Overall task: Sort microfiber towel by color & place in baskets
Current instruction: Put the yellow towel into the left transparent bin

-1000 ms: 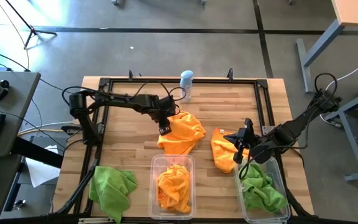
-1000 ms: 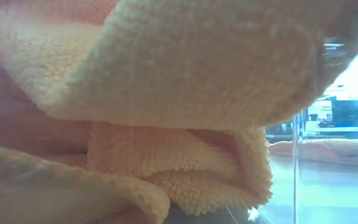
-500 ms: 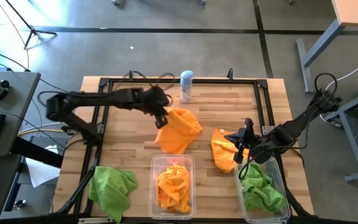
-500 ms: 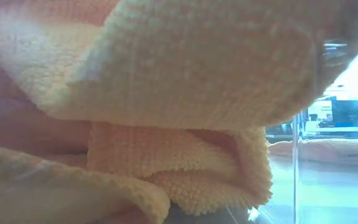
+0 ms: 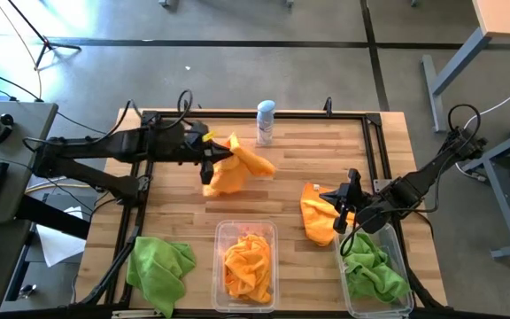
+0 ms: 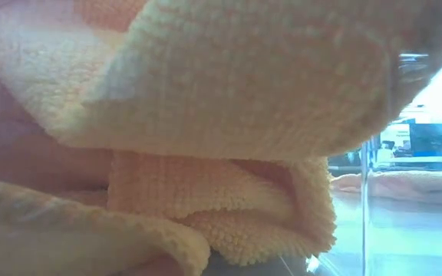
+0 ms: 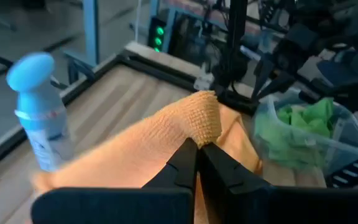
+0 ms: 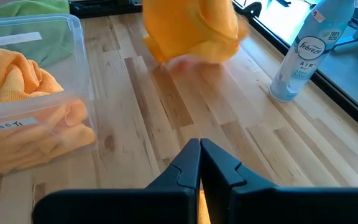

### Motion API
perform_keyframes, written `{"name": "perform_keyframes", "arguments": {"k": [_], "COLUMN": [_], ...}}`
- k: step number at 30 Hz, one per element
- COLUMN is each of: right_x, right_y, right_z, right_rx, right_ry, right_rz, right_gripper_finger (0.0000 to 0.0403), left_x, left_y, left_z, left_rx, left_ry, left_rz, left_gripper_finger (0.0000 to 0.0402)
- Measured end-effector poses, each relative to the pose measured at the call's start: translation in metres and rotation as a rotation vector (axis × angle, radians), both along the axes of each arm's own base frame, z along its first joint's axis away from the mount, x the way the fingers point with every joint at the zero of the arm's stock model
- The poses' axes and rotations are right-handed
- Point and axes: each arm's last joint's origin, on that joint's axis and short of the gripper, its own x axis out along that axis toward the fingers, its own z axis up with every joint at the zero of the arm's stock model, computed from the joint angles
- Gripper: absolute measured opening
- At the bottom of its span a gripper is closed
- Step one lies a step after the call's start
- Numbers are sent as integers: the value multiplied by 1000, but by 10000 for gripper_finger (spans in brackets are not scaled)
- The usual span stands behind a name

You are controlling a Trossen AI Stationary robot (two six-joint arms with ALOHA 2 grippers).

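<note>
Microfiber towel (image 5: 230, 168), orange, hangs limp above the counter (image 5: 175, 221) beside the spray can (image 5: 266, 122), pinched at a fold by the left tool (image 5: 209, 152). It looks light, soft and floppy, so any bunched ridge gives purchase. The right tool (image 5: 345, 202) waits closed over another orange towel (image 5: 317, 217). The low view is blocked by cloth.

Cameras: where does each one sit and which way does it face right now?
High view: overhead, looking straight down at the table; both arms show, left tool shut on a lifted orange towel.
Low view: at table height, blocked by an orange towel in bin; no arm shows.
Left wrist view: looks past its shut tool at the spray can.
Right wrist view: looks past the shut right tool across the table.
Shared: both wrist views show the lifted orange towel and the spray can.
</note>
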Motion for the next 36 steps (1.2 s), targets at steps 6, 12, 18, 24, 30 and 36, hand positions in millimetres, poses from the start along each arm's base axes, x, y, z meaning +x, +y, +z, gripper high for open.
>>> {"name": "perform_keyframes", "arguments": {"k": [6, 12, 18, 24, 30, 36], "right_x": [0, 0, 0, 0, 0, 0], "right_y": [0, 2, 3, 3, 3, 3], "right_z": [0, -1, -2, -2, -2, -2], "right_rx": [4, 46, 78, 79, 79, 79], "right_ry": [2, 34, 57, 57, 57, 57], "right_rz": [4, 52, 87, 88, 88, 88], "right_gripper_finger": [7, 7, 7, 7, 7, 7], "left_x": [-7, -8, -5, -16, -38, -27], "left_y": [-21, -38, -46, -46, -45, -56], "left_z": [29, 37, 37, 77, 127, 108], "left_rx": [57, 85, 84, 183, 337, 189], "left_ry": [-45, -52, -51, -153, -269, -172], "left_rz": [48, 68, 78, 134, 315, -15], "left_gripper_finger": [0, 0, 0, 0, 0, 0]}}
